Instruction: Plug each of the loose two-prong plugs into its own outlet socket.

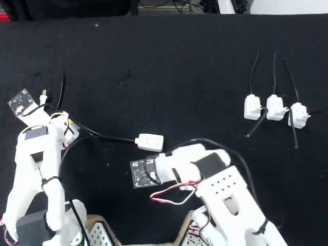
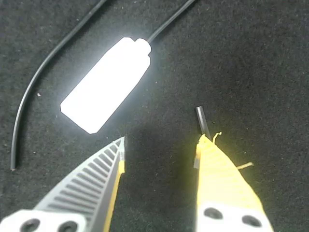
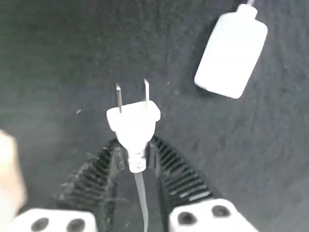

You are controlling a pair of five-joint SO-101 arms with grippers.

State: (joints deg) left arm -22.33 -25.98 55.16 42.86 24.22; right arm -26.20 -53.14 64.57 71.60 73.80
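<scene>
My right gripper [image 3: 136, 154] is shut on a white two-prong plug [image 3: 133, 121], held by its neck with the prongs pointing forward. A white outlet socket [image 3: 231, 53] lies on the black cloth just beyond and to one side of the prongs. In the high view this socket [image 1: 149, 142] sits mid-table, its black cord running left. My right gripper [image 1: 164, 155] is right beside it, and the plug is hidden there. My left gripper [image 2: 159, 150] stands open over the cloth, with another socket [image 2: 104, 92] ahead of its fingers. In the high view it [image 1: 69, 129] is at the left.
Three white plug-and-socket pieces [image 1: 275, 107] with thin black cords lie in a row at the right. A loose black cord end [image 2: 201, 118] rests by my yellow finger. Black cloth [image 1: 154, 66] covers the table, whose far edge is at the top.
</scene>
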